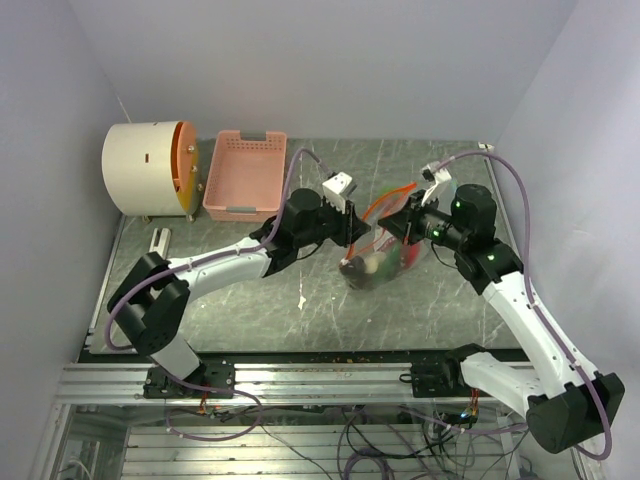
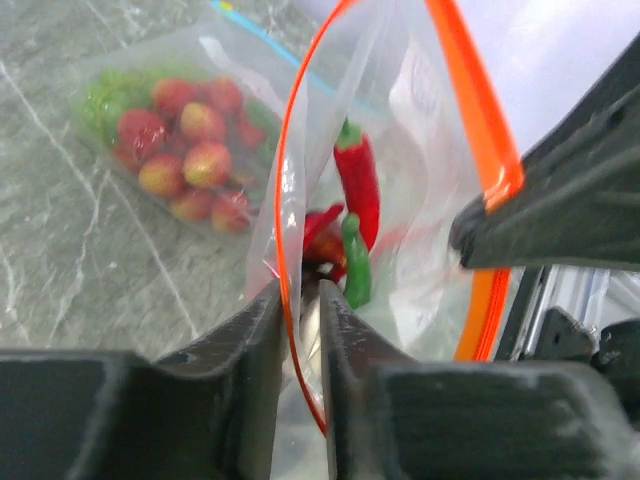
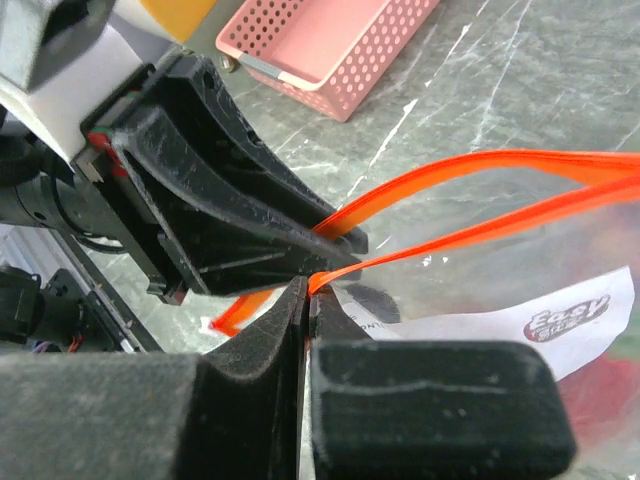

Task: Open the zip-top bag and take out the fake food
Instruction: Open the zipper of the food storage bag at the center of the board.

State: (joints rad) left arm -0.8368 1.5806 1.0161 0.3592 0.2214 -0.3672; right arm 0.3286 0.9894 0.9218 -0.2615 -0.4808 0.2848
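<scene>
Bag-opening stage, mid-table. Clear plastic zip-top bag (image 1: 380, 262) with an orange zipper strip hangs lifted off the grey-green marbled table (image 1: 250, 300), slung between the two arms. Left gripper (image 2: 300, 295) is closing on the left lip of the orange strip, with film caught between its black fingers. Right gripper (image 3: 305, 292) is clamped tight on the opposite lip, its fingers meeting with only the strip between them. The two lips stand apart in a long loop (clearest from the left wrist), so the seal reads as parted and the mouth open, at least along the stretch in view.

Fake food (image 2: 357, 190) sits inside the held bag: a red plastic chilli with a green stalk, a green piece just below it, something red beside that. From above, the load sags as a dark and pinkish lump at the bag's bottom.

Second clear bag (image 2: 180, 140) of small red and green toy fruits lies flat on the table beyond the held one (sealed or not, cannot tell). Pink slotted plastic basket (image 1: 245, 175) sits far left, well apart from the arms.

Judgement: opening is about done; removal has not begun. Both grippers are taken up with the mouth, so one must let go to reach in, or the bag must be tipped out.
</scene>
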